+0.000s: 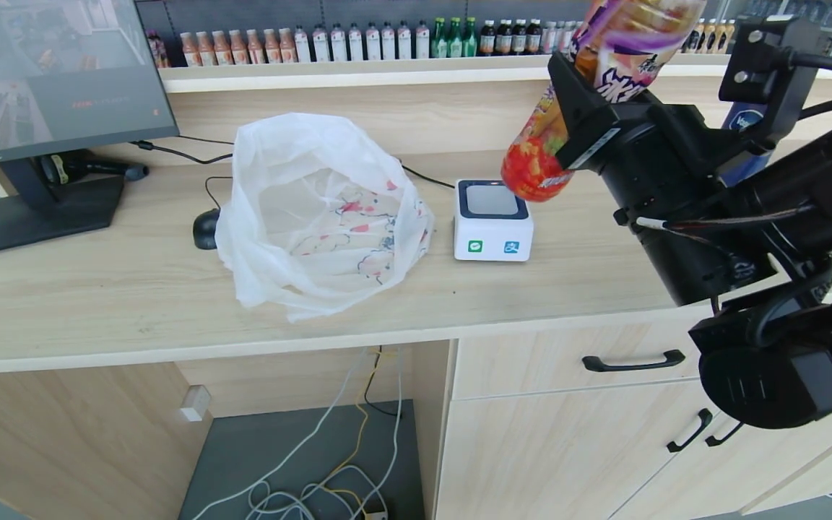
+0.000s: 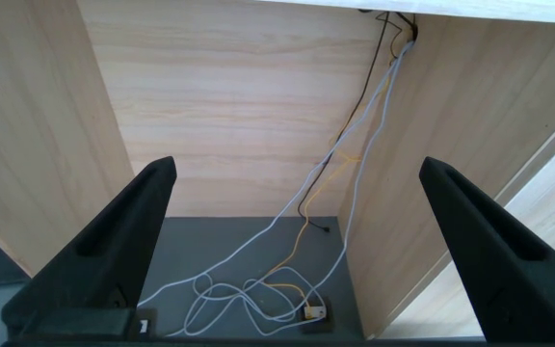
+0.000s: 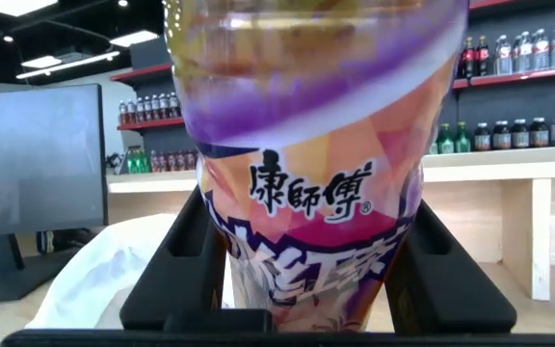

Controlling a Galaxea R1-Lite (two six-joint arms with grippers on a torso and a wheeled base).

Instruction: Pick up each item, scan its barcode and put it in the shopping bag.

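Note:
My right gripper [image 1: 583, 108] is shut on a drink bottle [image 1: 589, 79] with an orange, red and purple label. The bottle hangs tilted, its red lower end just above and beside the white barcode scanner [image 1: 492, 220] on the counter. In the right wrist view the bottle [image 3: 306, 173] sits between the two black fingers [image 3: 176, 260]. The white plastic shopping bag [image 1: 322, 213] stands open on the counter, left of the scanner. My left gripper [image 2: 297, 251] is open with nothing between its fingers, low under the counter, facing the wooden back panel and cables.
A monitor [image 1: 48, 72] on its stand occupies the counter's left end, with a black mouse [image 1: 206, 229] beside the bag. A shelf of bottles [image 1: 358, 40] runs behind the counter. Drawers with black handles [image 1: 633, 361] are below at right. Cables [image 2: 277, 289] lie on the floor.

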